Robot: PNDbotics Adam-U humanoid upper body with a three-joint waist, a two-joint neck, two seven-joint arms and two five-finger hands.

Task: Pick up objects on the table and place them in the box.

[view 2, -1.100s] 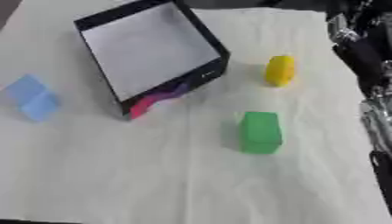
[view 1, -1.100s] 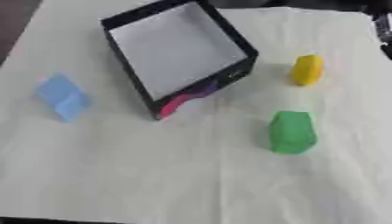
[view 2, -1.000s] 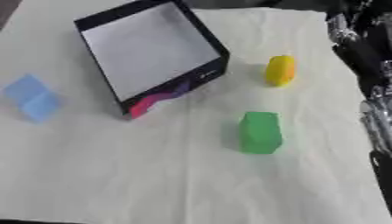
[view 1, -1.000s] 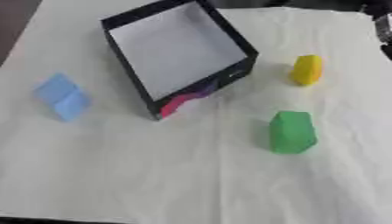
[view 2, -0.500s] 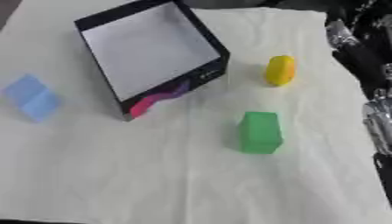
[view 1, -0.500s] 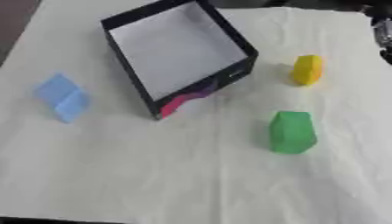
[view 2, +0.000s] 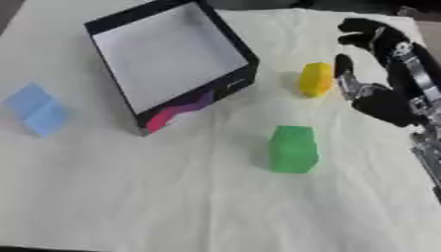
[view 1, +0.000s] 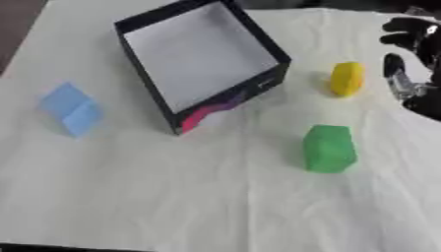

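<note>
Yellow block [view 2: 316, 78] just right of black box [view 2: 172, 59], near right hand [view 2: 379, 101] — looks light, rigid, smooth; best pinched across narrow sides. Green block [view 2: 293, 148] lower, blue block [view 2: 36, 109] far left. Box empty. Fingers parted, relaxed — holding nothing, touching nothing. Left hand unseen.

No legible text; the box [view 1: 258, 88] front has a small whitish mark & pink patch, both unreadable.
</note>
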